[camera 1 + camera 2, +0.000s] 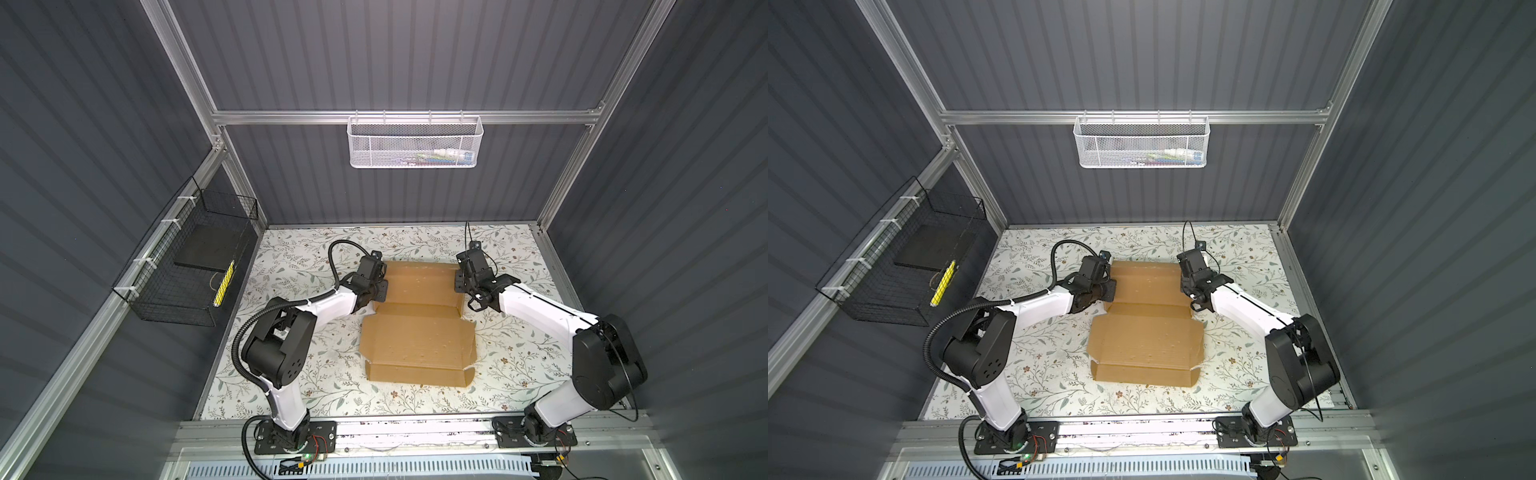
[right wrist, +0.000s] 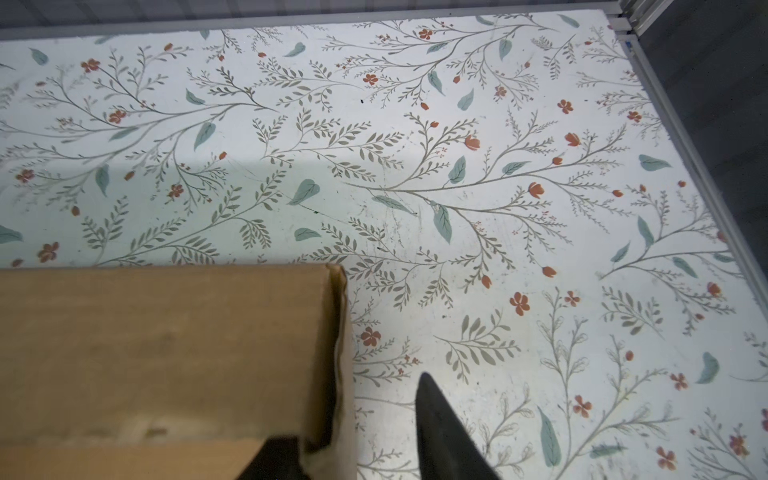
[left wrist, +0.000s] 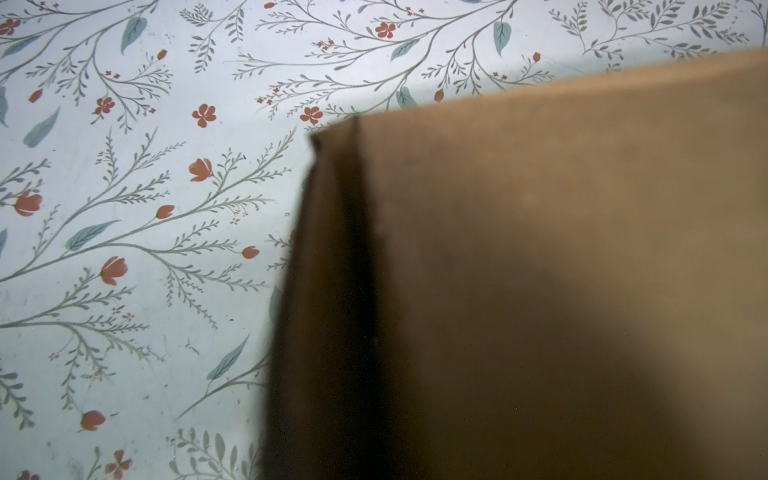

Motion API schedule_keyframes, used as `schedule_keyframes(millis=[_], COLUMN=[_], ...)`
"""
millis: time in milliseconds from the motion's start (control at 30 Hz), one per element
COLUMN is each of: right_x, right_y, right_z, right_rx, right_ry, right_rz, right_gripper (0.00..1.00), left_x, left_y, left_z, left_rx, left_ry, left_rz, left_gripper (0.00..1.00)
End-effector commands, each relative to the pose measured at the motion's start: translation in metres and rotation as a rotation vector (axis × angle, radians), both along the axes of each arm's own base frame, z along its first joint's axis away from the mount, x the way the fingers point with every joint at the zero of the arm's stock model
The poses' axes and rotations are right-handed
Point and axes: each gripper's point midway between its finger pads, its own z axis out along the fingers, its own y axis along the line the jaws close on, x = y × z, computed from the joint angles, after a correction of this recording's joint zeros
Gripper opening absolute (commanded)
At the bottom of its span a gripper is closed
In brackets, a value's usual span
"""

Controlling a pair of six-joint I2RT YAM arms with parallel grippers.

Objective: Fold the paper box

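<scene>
Top views, paper box: the paper box (image 1: 417, 340) (image 1: 1144, 345) lies in the middle of the table (image 1: 316, 374). Its far half is raised into walls and its near panel lies flat with flaps spread.
Top views, left gripper: the left gripper (image 1: 381, 287) (image 1: 1111, 289) is closed tight at the box's left wall.
Top views, right gripper: the right gripper (image 1: 458, 281) (image 1: 1183, 279) sits at the box's right wall.
Left wrist, box: blurred cardboard (image 3: 540, 270) fills much of the view, with an upright wall edge over the floral table (image 3: 124, 249). The gripper is hidden, so I cannot tell whether it holds anything.
Right wrist, gripper: the jaws are parted and straddle the box's (image 2: 166, 353) wall. The outer finger (image 2: 440, 428) stands clear of the wall.
</scene>
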Motion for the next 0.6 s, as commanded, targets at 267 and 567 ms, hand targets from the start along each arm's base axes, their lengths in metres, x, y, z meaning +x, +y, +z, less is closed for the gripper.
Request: schedule_keyframes(millis=[267, 567], right_x=[-0.036, -0.056], right_y=[0.008, 0.002], right_z=[0.014, 0.036], right_rx=[0.153, 0.216], right_ry=[-0.015, -0.062], right_rz=[0.093, 0.089], right_gripper=[0.51, 0.55], left_x=[-0.005, -0.002], left_y=[0.020, 0.023], left_z=[-0.011, -0.008], left_rx=[0.026, -0.005], left_ry=[-0.020, -0.068], left_rz=[0.092, 0.125], left_gripper=[0.00, 0.00])
